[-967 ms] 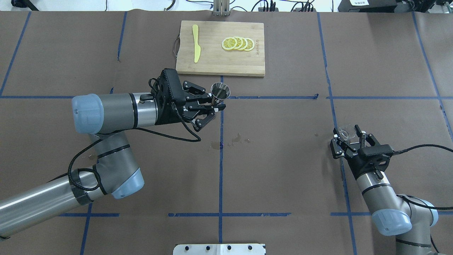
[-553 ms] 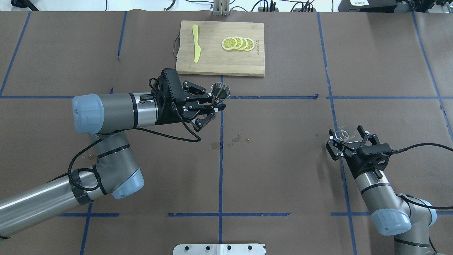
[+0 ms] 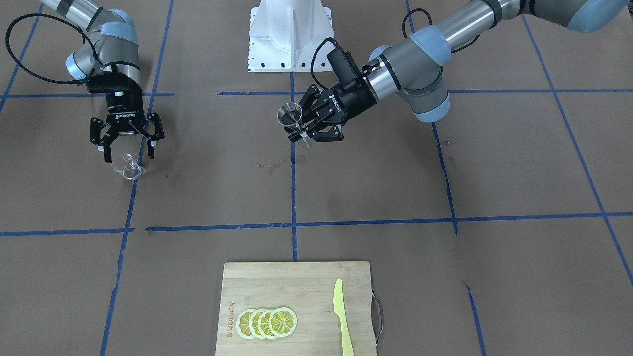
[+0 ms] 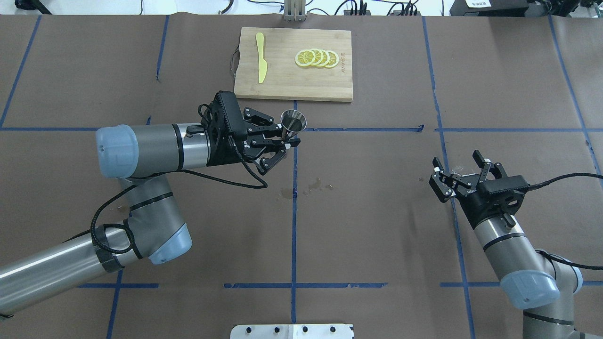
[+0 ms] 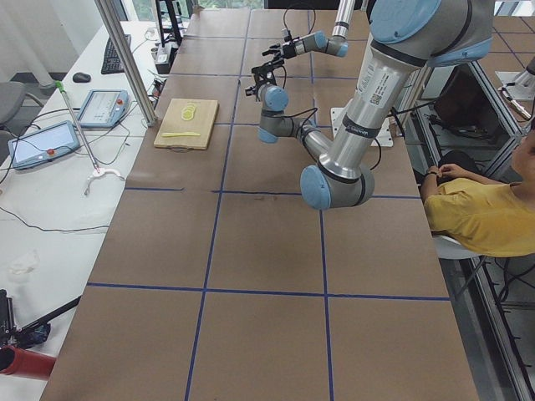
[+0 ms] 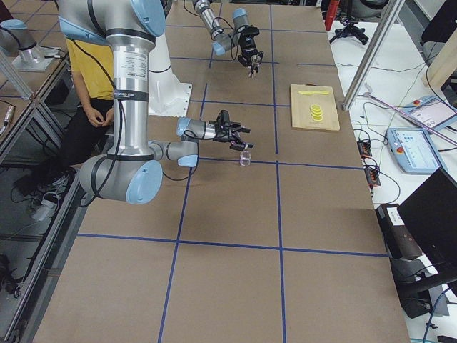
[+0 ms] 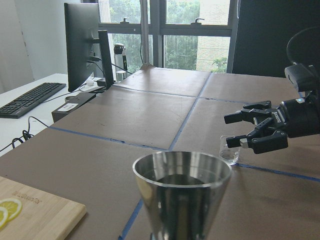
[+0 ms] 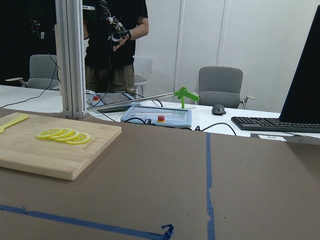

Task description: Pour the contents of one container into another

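L pincer point(image 4: 286, 141) clamped on jigger point(image 4: 293, 123); R pincer point(image 3: 127, 148) spread wide, above upright glass cup point(image 3: 127, 168).

One cup point(image 3: 128, 167), jigger point(image 3: 290, 115), board point(image 3: 296, 283) and knife point(image 3: 341, 316); four lemon slices point(image 3: 267, 322).

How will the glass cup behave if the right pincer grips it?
Probably rigid but fragile: the cup is thin clear glass. Its smooth wall looks slippery, so it may slip inside the right pincer. Small and light-looking, it may skid or tip if nudged.
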### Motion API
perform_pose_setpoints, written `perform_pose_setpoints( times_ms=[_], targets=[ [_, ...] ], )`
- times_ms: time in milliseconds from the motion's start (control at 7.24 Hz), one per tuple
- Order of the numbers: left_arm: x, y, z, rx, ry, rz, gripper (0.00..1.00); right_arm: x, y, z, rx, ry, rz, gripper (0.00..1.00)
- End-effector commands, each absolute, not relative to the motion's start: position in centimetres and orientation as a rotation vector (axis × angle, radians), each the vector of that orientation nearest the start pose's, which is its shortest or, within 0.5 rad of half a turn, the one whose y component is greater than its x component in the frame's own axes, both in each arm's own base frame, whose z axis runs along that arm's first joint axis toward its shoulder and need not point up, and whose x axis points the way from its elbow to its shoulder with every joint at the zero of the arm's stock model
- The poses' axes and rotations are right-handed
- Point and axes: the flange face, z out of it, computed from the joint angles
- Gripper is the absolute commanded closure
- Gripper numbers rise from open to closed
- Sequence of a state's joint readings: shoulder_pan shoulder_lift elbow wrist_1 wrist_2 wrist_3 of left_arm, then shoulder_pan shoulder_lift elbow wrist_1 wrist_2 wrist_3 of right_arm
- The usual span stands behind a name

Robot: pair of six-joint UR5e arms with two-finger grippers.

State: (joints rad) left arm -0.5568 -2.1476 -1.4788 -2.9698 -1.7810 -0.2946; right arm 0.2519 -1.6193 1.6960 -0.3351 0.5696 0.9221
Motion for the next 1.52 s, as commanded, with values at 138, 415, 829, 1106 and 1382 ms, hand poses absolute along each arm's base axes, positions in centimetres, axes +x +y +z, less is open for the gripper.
perform_pose_setpoints(
  times_ms=[138, 415, 829, 1106, 1382],
  targets=[
    [48.4, -43.4, 21.2, 1.44, 1.291, 0.685, 1.0, -31.4, -39.8, 48.2, 1.152, -0.691, 0.26, 0.0],
    [48.5, -43.3, 21.1, 1.443, 1.293, 0.687, 1.0, -25.2, -45.4, 50.0, 0.999, -0.649, 0.191, 0.0],
    [48.5, -43.4, 21.1, 1.444, 1.29, 0.687, 1.0, -12.5, -51.3, 52.1, 0.671, -0.701, 0.083, 0.0],
    [48.4, -43.4, 21.1, 1.445, 1.289, 0.688, 1.0, -2.7, -53.2, 53.8, 0.505, -0.698, -0.037, 0.0],
    [48.5, -43.4, 21.2, 1.444, 1.285, 0.688, 1.0, 5.6, -52.8, 56.6, 0.379, -0.624, -0.235, 0.0]
  ],
)
